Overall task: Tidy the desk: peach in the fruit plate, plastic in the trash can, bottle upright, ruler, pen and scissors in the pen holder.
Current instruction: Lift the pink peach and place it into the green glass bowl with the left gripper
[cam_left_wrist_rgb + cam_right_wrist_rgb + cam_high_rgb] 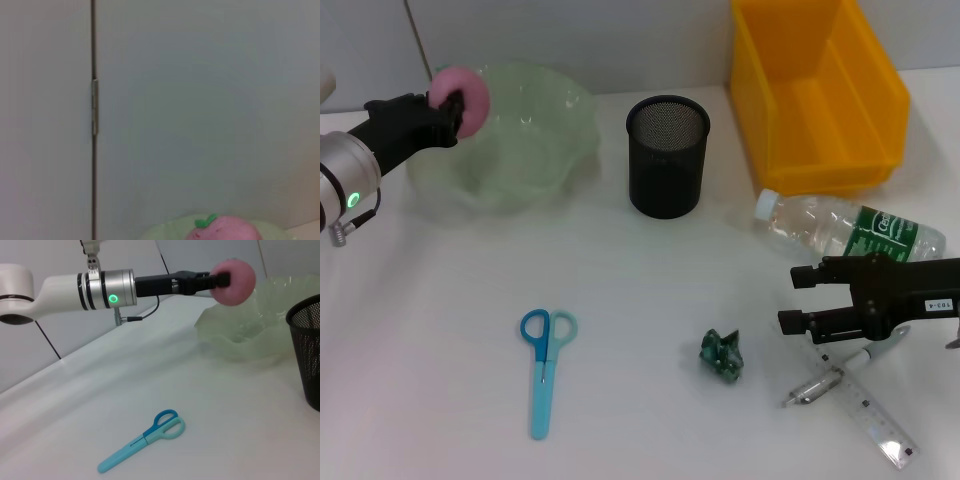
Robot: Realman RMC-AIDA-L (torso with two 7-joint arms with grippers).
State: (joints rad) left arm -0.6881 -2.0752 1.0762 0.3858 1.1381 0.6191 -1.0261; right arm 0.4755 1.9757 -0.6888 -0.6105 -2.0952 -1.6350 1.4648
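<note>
Left gripper (pixel 448 108) reaches out level, clamped on the peach (pixel 463 98) over the fruit plate's (pixel 535 150) nine-o'clock rim; right gripper (pixel 798 298) idles open.

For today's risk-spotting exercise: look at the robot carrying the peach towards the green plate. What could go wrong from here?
1. The left end effector holds the peach above the fruit plate's near rim; released here, it might bounce off the rim onto the desk.
2. The right end effector, open, hovers by the lying bottle; a careless move could roll it.
</note>
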